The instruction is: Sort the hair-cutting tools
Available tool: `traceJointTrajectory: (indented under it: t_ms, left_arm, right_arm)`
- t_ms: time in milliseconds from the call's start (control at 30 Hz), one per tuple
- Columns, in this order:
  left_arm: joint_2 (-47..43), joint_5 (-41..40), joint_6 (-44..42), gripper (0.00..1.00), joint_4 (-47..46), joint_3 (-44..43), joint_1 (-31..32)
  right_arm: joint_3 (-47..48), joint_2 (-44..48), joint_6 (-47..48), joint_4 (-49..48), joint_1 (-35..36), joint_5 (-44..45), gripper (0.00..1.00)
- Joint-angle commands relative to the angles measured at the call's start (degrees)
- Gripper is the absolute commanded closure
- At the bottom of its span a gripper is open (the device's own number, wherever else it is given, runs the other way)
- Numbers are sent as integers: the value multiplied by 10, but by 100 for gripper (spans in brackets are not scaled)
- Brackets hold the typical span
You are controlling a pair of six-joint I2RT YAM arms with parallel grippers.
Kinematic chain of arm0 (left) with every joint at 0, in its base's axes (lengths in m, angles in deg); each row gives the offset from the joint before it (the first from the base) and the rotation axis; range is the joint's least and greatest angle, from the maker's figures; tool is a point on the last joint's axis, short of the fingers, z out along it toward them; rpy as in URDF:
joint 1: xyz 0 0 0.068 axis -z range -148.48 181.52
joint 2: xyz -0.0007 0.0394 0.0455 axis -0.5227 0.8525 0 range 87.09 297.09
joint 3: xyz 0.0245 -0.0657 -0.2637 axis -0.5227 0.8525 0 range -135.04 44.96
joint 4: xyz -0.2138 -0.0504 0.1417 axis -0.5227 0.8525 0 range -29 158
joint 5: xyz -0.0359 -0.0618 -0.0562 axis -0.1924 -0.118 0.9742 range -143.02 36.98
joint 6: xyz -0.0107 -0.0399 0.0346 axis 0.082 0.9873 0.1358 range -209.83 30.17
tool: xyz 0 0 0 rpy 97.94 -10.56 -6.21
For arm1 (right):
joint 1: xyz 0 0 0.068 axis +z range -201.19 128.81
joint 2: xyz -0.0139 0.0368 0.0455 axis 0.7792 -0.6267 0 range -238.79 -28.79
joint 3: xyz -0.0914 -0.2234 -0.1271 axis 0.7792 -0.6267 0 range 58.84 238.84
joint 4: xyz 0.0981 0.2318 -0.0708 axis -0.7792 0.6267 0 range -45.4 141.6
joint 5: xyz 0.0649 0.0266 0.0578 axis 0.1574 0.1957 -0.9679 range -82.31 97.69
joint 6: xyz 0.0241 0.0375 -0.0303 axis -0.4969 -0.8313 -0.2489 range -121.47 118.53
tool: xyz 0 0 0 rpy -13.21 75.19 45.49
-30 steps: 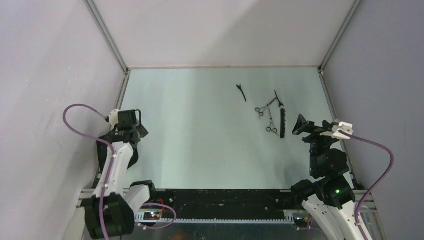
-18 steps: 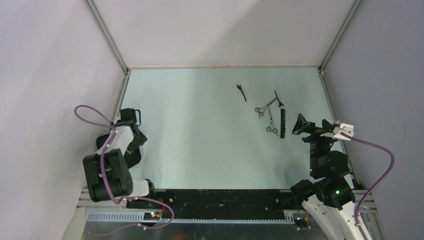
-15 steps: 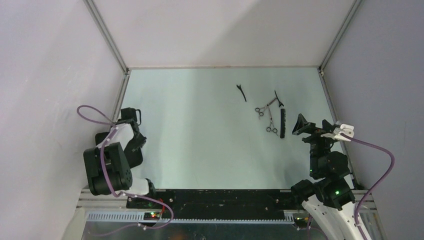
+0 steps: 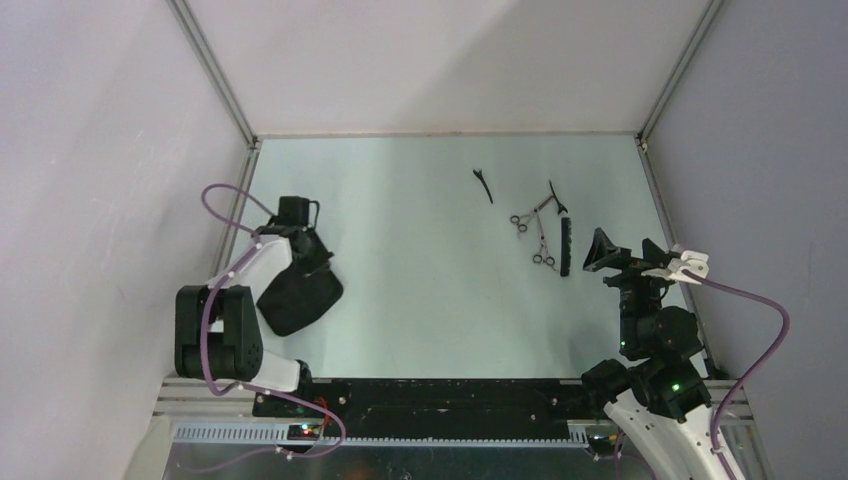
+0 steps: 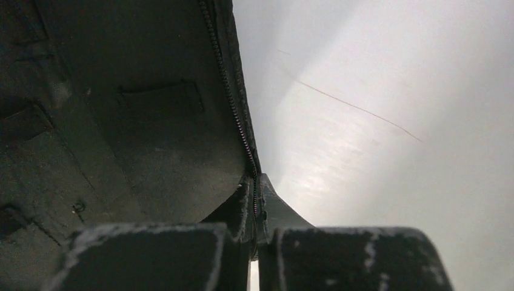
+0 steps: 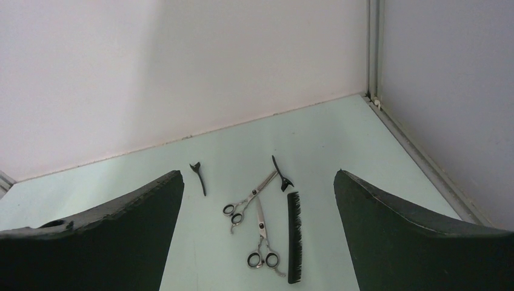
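Observation:
The hair-cutting tools lie together at the table's right middle. They are two silver scissors, a black comb and two black clips. My right gripper hangs open just right of the comb. In its wrist view the scissors, comb and clips lie ahead of the right gripper, between its spread fingers. At the left, my left gripper is shut on the zip edge of a black case. The left wrist view shows the left gripper pinching the case.
Metal frame rails run along the table's left and right edges below the grey walls. Pale green table surface lies between the case and the tools.
The left gripper went from open to shut on the black case. That arm swung out from the left edge and the case now shows on the table. The right arm stayed still.

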Motion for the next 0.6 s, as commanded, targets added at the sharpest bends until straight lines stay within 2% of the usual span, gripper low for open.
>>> traceJointTrajectory:
  t_ms: [0, 300, 433, 567]
  left_arm:
    - [-5, 84, 85, 100, -64, -19, 74]
    - [64, 115, 233, 100, -203, -76, 236]
    - [126, 119, 258, 100, -234, -136, 273]
    - [166, 125, 264, 92, -249, -185, 282]
  right_arm:
    - [-3, 12, 7, -23, 6, -6, 1]
    - [-6, 21, 7, -21, 13, -19, 1]
    - [-6, 23, 8, -21, 18, -31, 1]
    - [-6, 23, 8, -22, 22, -46, 1]
